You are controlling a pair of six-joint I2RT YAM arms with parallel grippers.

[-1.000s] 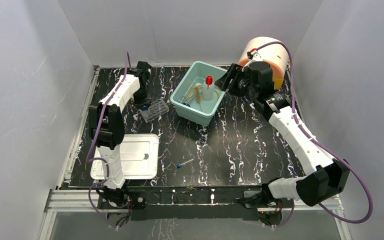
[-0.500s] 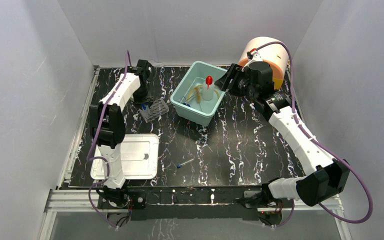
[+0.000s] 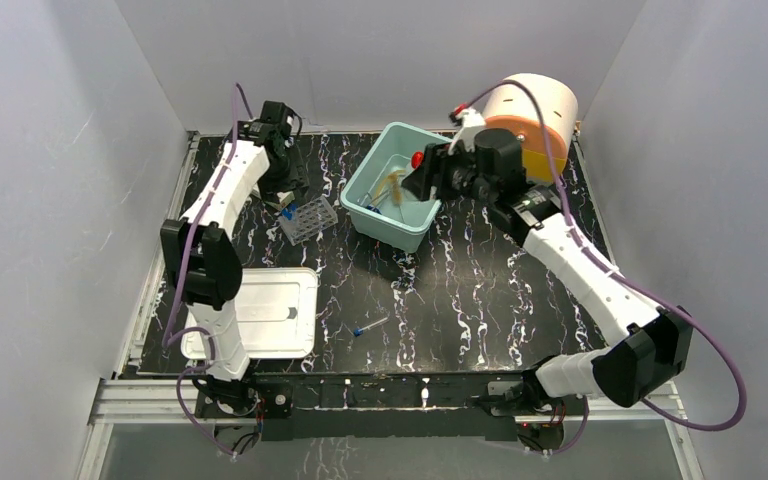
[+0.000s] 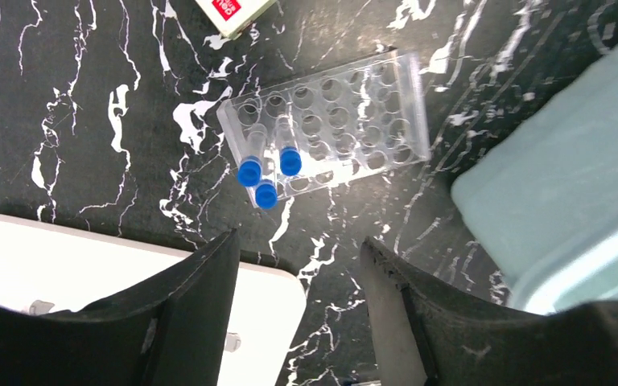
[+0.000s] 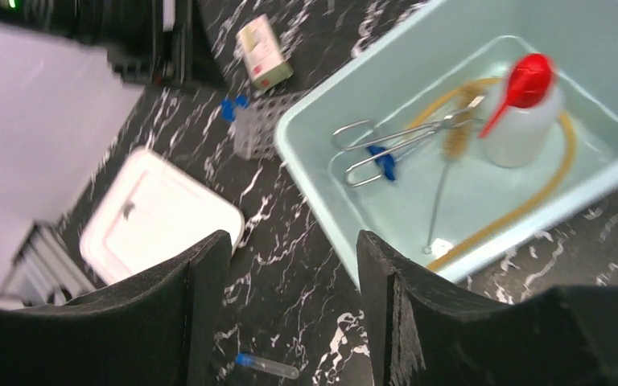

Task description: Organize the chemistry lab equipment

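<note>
Three tubes racked, one loose on the surface.

The left fingers [image 4: 185,322] hang spread and empty over the rack [image 4: 354,112] at far left, where three blue-capped tubes [image 4: 290,161] sit in holes at one end. The right fingers [image 5: 169,322], also spread and empty, hover by the bin [image 3: 388,228]. The loose tube [image 3: 370,326] lies near the middle of the surface, its long axis roughly left-right and its cap leftward. It is probably best pinched across its middle, then tipped cap-up for a free hole.
</note>
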